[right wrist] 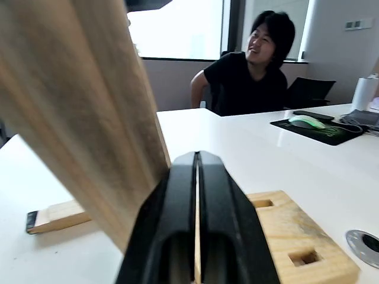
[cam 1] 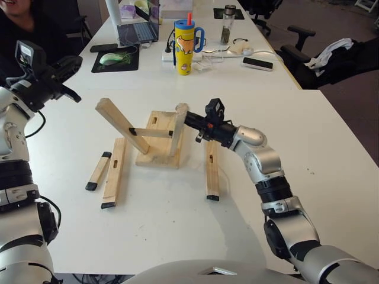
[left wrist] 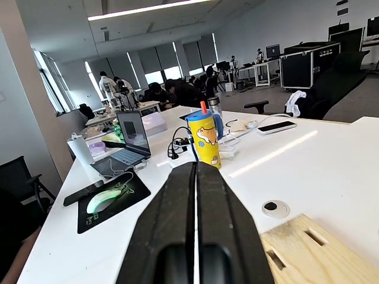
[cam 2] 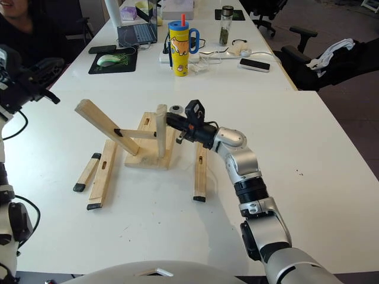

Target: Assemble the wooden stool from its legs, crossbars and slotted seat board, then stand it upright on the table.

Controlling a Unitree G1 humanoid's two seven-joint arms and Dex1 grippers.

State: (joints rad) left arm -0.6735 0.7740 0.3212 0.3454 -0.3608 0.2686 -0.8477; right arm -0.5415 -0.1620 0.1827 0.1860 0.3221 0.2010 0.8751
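Bright, even light fell from overhead across my white table (cam 1: pixel 320 136). Above my left wrist a ceiling strip light (left wrist: pixel 142 10) glowed, and its glare lay as a pale streak along the table. Behind my right wrist the window (right wrist: pixel 177 29) was washed out to white. Shadows beneath the stool legs (cam 1: pixel 121 124) were soft, faint and short.

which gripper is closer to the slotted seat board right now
Right. The right gripper is at the upright leg on the seat board's right edge; the left gripper is raised far off to its left.
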